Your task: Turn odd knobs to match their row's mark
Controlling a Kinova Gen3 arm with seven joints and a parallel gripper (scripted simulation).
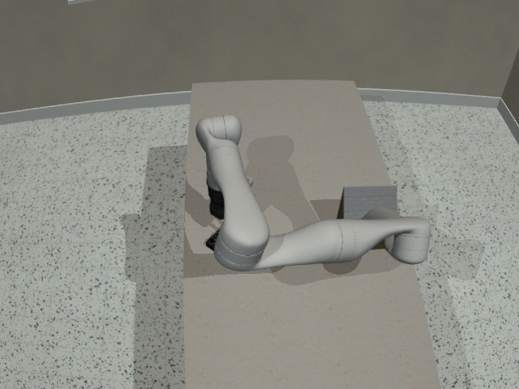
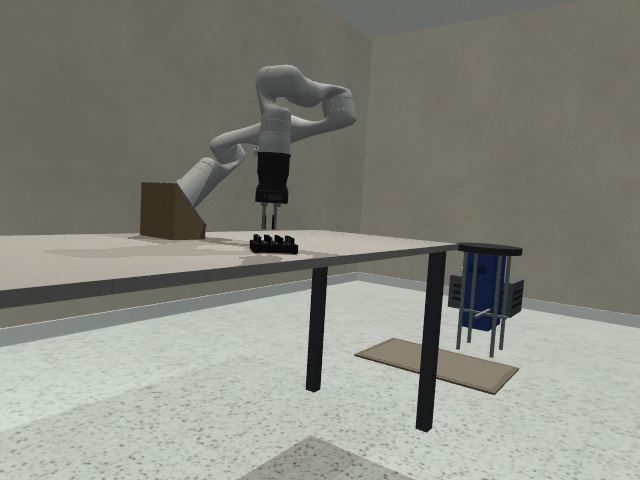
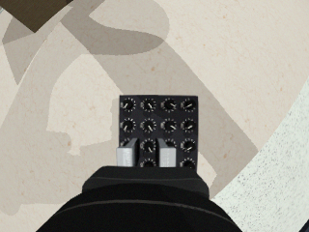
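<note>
The black knob box stands on the table; a corner of the knob box also shows in the top view. In the wrist view the small prints seem to lie left of the knobs, so row A would be the right column. Lines in the column with knob C1 and knob C2 point lower right. Knob C3 appears between the fingers in this view and also points lower right. My gripper is partly open and empty, above the knobs. Its fingers and body hide several knobs, including most of B3 and D3.
The table carries the arm's wedge-shaped base block away from the box. The arm hides most of the box in the top view. A stool stands beyond the table's end.
</note>
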